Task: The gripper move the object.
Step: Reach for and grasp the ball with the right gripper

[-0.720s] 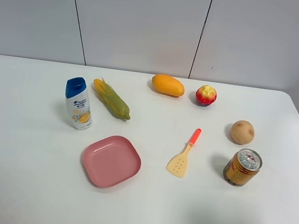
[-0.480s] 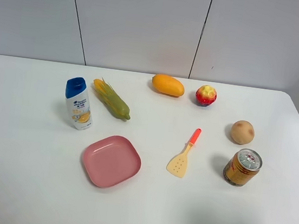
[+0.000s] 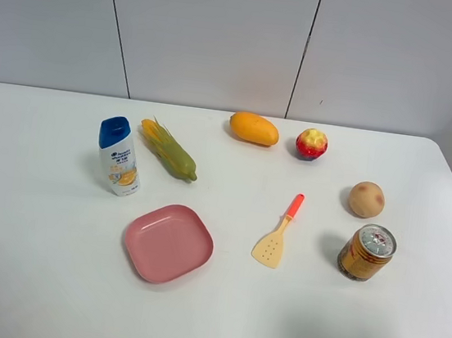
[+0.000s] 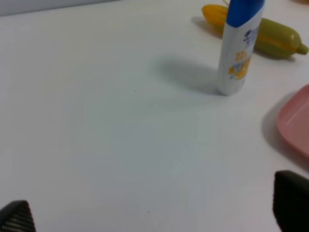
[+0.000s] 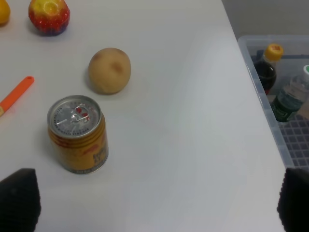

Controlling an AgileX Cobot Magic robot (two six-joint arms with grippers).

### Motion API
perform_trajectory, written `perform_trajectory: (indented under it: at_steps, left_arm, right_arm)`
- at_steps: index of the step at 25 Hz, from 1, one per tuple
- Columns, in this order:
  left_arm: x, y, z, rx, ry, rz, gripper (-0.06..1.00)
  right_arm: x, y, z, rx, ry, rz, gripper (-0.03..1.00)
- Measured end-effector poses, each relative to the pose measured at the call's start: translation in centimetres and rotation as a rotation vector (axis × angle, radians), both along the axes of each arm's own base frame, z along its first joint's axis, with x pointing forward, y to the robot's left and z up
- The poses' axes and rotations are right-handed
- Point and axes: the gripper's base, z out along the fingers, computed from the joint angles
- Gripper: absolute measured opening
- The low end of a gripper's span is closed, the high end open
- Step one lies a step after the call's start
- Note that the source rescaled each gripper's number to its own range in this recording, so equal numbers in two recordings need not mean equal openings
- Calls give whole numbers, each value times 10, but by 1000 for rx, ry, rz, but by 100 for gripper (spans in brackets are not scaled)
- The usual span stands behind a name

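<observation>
The object, a small red toy fruit with a lumpy yellow top (image 3: 311, 144), sits at the back of the white table, right of the orange mango (image 3: 254, 129). It also shows in the right wrist view (image 5: 49, 16), far from the right gripper (image 5: 157, 200). That gripper is open and empty, with its black fingertips (image 5: 19, 199) wide apart above the table near the can. The left gripper (image 4: 154, 212) is open and empty over bare table near the shampoo bottle. Neither arm shows in the exterior high view.
A tan ball (image 3: 366, 199), a gold can (image 3: 367, 252), an orange-handled spatula (image 3: 277, 233), a pink plate (image 3: 168, 243), a corn cob (image 3: 169, 150) and a shampoo bottle (image 3: 119, 156) stand on the table. A bin with bottles (image 5: 285, 96) sits beyond the table's right edge.
</observation>
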Motion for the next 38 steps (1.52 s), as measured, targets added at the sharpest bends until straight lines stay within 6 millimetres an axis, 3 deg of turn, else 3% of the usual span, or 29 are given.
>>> perform_trajectory:
  at_steps: [8,11,14,18,23,27,33,38]
  left_arm:
    - [0,0,0,0,0,0,100]
    - [0,0,0,0,0,0,100]
    - [0,0,0,0,0,0,100]
    - [0,0,0,0,0,0,100]
    - [0,0,0,0,0,0,100]
    - [0,0,0,0,0,0,100]
    - [0,0,0,0,0,0,100]
    - [0,0,0,0,0,0,100]
  right_arm:
    - [1,0,0,0,4,0,100]
    - [10,-1,2,7,62,0,100]
    - [27,-3,19,10,91,0,100]
    - [55,-6,57,15,92,3,100]
    - [111,-12,99,19,128,3,100]
    - [165,-18,116,25,195,3,100]
    - [249,-27,117,14,297,26,100]
    - [311,-27,105,18,355,118,100]
